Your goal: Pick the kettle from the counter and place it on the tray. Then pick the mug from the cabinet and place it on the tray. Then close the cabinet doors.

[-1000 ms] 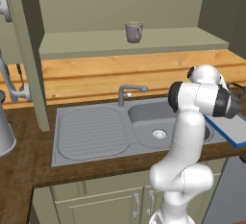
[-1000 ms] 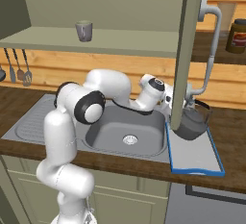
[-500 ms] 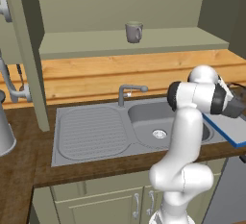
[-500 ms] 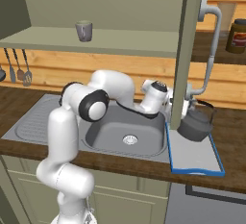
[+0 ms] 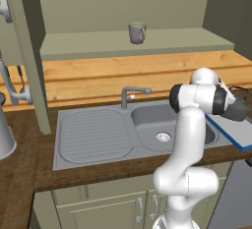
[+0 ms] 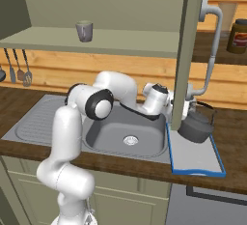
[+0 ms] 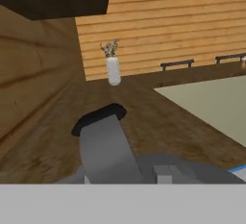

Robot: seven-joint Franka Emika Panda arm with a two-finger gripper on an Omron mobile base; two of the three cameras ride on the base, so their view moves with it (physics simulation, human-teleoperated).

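Dark grey kettle [image 6: 195,127] upright on blue-rimmed tray [image 6: 200,163], at its far edge. Tray lies on the brown counter [image 6: 231,122] right of the sink. Grey mug [image 6: 84,31] upright on open cabinet shelf [image 6: 120,40]; door [image 6: 185,50] ajar.

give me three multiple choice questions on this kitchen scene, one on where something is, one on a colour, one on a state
1. Where is the mug?
A. in the sink
B. on the cabinet shelf
C. on the tray

2. What colour is the rim of the tray?
A. bright blue
B. red
C. yellow

3. How do the cabinet doors stand?
A. both shut
B. removed
C. open

Answers:
1. B, the mug stands alone on the shelf above the sink.
2. A, a blue edge frames the pale grey surface under the kettle.
3. C, a door stands edge-on before the kettle and the shelf interior is exposed.
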